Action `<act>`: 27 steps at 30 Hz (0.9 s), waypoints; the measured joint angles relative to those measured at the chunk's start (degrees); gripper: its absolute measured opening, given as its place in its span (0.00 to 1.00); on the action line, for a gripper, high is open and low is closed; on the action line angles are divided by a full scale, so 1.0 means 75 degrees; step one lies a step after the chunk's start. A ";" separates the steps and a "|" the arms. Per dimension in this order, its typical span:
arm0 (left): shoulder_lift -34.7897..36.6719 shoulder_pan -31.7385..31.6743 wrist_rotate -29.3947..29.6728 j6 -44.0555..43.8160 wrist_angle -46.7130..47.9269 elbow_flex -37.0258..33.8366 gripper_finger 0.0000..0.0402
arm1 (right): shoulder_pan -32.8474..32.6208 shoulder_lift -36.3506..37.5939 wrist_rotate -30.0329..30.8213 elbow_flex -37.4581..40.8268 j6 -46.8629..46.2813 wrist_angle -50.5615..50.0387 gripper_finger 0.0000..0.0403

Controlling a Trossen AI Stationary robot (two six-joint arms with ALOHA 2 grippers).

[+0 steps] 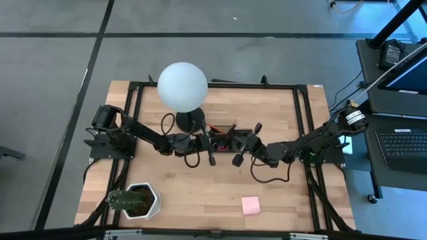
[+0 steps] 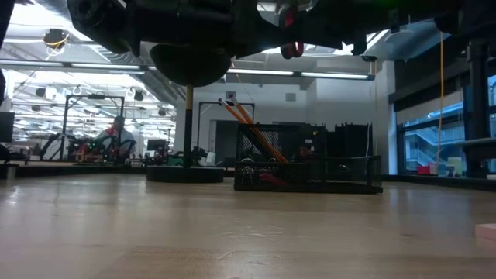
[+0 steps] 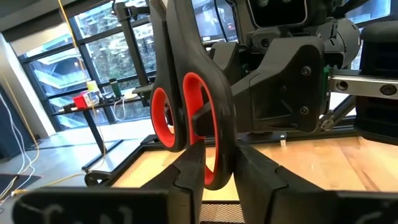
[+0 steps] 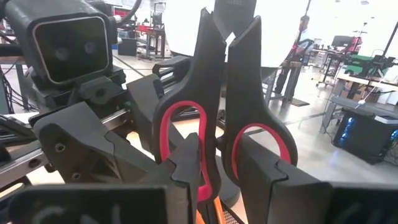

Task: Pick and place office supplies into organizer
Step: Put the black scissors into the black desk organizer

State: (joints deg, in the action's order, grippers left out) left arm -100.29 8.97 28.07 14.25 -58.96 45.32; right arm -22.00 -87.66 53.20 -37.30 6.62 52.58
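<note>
While both arms meet over the middle of the table, each wrist view shows the scissors pinched at the handles: the left gripper has its fingers closed around one red-lined loop, and the right gripper has its fingers pressed on the handle loops too, so both appear clamped on the same pair, held in the air right above the organizer. In the high view the organizer sits mid-table beside the lamp base, under the grippers' meeting point. Risks, as judgement: two grips on one tool means any mismatched motion could twist or drop it; if one side lets go late, the blades may swing and catch the mesh wall or knock the lamp, which stands very close. The orange pencils already leaning in the tray could be bumped on lowering. Counts: one pair of scissors, one organizer, at least two orange pencils, exact number unclear, one pink sticky-note pad lying well apart near the front edge, one lamp, one potted plant at the front left corner. Pens, clips and red block not clearly visible.
</note>
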 joint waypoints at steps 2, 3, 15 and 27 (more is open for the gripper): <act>0.0000 0.0000 0.0023 0.0002 0.0000 0.0000 0.17 | -0.0002 0.0001 -0.0023 0.0000 -0.0016 0.0000 0.20; 0.0000 0.0000 0.0039 0.0002 0.0000 0.0000 0.17 | -0.0001 0.0001 -0.0029 0.0000 -0.0033 -0.0003 0.20; 0.0000 0.0139 0.0313 0.0983 0.0001 0.0000 0.07 | -0.0033 0.0006 -0.0240 0.0000 -0.0039 -0.0032 0.20; 0.0000 0.0271 0.0352 0.1235 0.0032 -0.0003 0.07 | -0.0153 0.0012 -0.0308 0.0000 -0.0074 -0.0103 0.32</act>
State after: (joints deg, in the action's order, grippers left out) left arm -100.29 11.00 30.71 23.51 -58.72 45.30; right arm -23.15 -87.57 50.89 -37.30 6.07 51.80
